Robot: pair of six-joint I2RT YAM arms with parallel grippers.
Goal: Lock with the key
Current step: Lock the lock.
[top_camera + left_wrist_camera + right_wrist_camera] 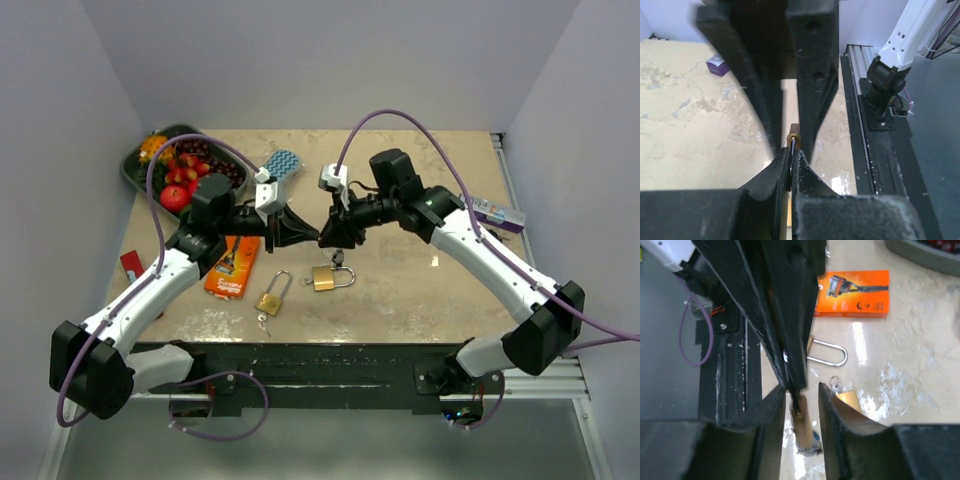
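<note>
Pinches the key (797, 399) in the left pincer (791, 161), clamped fully shut on it. Straddles the key with the right pincer (802, 396), part open, a sliver of gap on either side of it, so seemingly without a firm grip. Meets tip to tip above the worktop (420, 290): only the key between the pincers' tips, both locks still lying on the worktop below. Puts both arms equally near. Leaves little room, with each pincer's fingers crowding the other's. Hangs over a padlock (322, 278) directly beneath, with a second padlock (268, 302) and an orange pack (232, 268) below the left pincer's wrist.
</note>
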